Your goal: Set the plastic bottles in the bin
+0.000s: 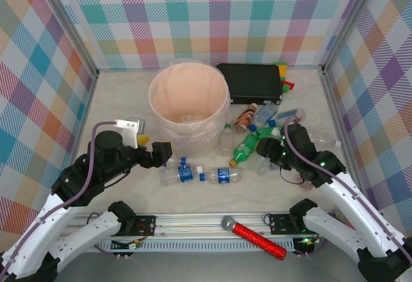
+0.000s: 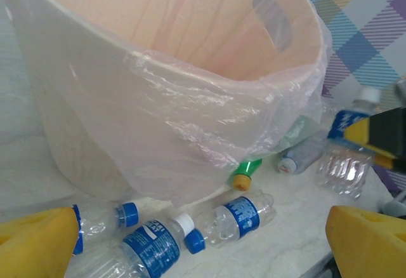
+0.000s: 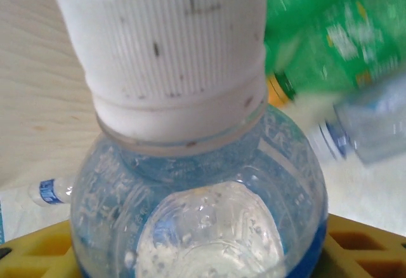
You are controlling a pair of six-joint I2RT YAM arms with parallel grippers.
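The bin point(image 1: 156, 99), a big pale pink bucket lined with a clear bag, stands mid-table and looms close in the left wrist view point(image 2: 190, 68). Three clear blue-labelled plastic bottles point(image 1: 177, 174) point(image 1: 222, 176) lie in front of it. A green bottle point(image 1: 246, 148), a brown one point(image 1: 244, 118) and more clear ones point(image 1: 267, 116) lie to its right. My left gripper point(image 1: 161, 154) hangs open beside the bin's base, above the clear bottles point(image 2: 238, 218) point(image 2: 149, 246). My right gripper point(image 1: 267, 159) is shut on a clear white-capped bottle point(image 3: 196, 183), its yellow pads point(image 3: 361, 246) against both sides.
A flat black box point(image 1: 250, 82) sits behind the bin to the right, with coloured toys point(image 1: 283, 76) at its far end. A red glittery microphone point(image 1: 254, 237) lies on the rail at the near edge. Checked walls close in the table on three sides.
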